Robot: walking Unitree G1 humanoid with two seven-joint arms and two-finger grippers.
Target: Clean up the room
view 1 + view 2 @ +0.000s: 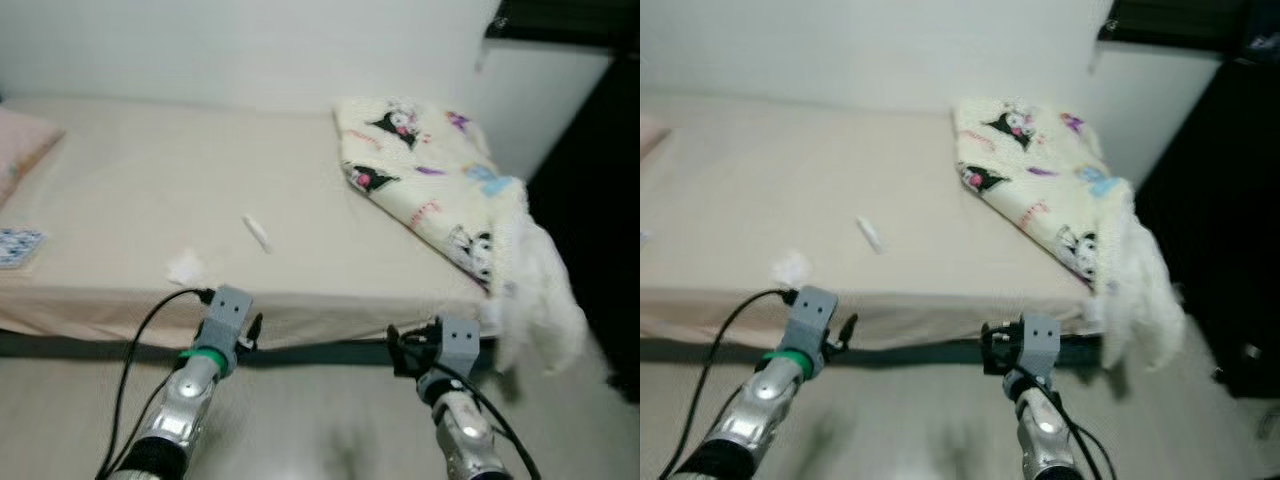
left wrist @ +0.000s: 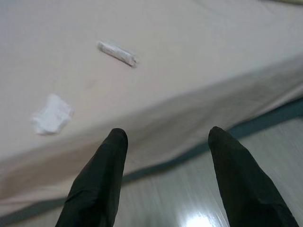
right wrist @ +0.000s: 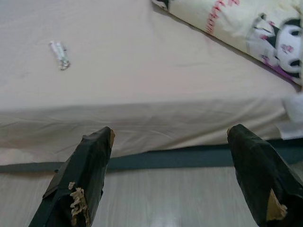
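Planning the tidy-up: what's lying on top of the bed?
On the bed: a wrapper, crumpled tissue, folded blanket, and a pillow. Anything under the blanket is hidden.

Plain white wall point(image 1: 250, 45) runs across 12 o'clock behind a low bed in a beige sheet point(image 1: 130, 170), pale glossy wood-look floor point(image 1: 320, 420) at 6, tall dark cabinet point(image 1: 600, 200) at 3.

The bed point(image 1: 150, 170) is covered by a beige sheet; a crumpled tissue point(image 1: 186, 267), small wrapper point(image 1: 257, 232) and cartoon-print blanket point(image 1: 430, 185) are found on it.

Pillow point(image 1: 22, 150) and patterned item point(image 1: 18, 246) cut by edge.
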